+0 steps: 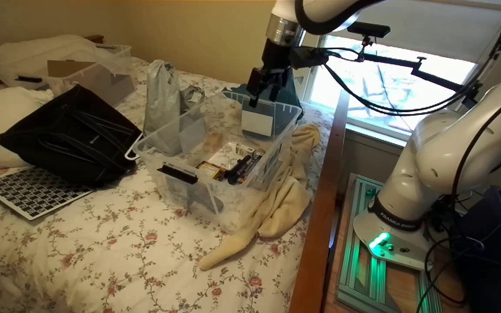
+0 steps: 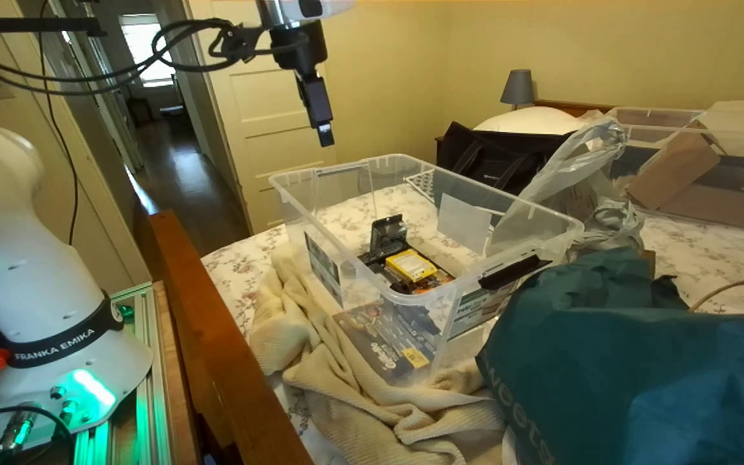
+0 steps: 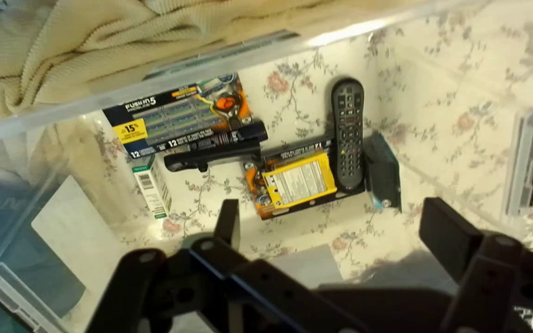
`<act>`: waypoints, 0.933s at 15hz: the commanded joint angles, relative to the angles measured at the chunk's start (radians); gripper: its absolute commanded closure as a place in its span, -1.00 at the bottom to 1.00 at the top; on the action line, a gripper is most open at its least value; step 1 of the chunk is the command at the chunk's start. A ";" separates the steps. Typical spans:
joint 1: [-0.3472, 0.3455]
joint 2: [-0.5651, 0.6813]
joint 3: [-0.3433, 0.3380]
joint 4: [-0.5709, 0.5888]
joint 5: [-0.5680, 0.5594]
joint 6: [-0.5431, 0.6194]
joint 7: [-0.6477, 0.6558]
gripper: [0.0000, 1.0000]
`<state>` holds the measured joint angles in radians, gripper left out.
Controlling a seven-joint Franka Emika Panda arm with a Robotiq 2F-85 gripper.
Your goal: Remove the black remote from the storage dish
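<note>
The storage dish, a clear plastic bin, stands on the bed in both exterior views. Its wall also crosses the wrist view. The black remote lies in the bin, buttons up. Its lower end rests on a package, between a yellow-labelled card and a dark box. In the exterior views I cannot tell the remote from the other dark items. My gripper is open and empty. It is above the bin in both exterior views, with the remote ahead of the fingers in the wrist view.
Beside the remote in the bin are a yellow card, a dark box, a black device, a razor package and a small white box. A beige blanket, grey bag and teal bag surround the bin.
</note>
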<state>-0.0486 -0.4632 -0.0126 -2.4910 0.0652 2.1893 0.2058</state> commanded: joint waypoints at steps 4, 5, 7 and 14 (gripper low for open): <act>-0.060 0.192 0.052 0.038 -0.052 0.241 0.211 -1.00; -0.071 0.214 0.058 0.041 -0.072 0.255 0.249 -1.00; -0.070 0.242 0.054 0.050 -0.083 0.251 0.275 -1.00; -0.057 0.259 0.037 0.054 -0.047 0.240 0.277 -1.00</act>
<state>-0.1057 -0.2304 0.0264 -2.4555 0.0083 2.4396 0.4483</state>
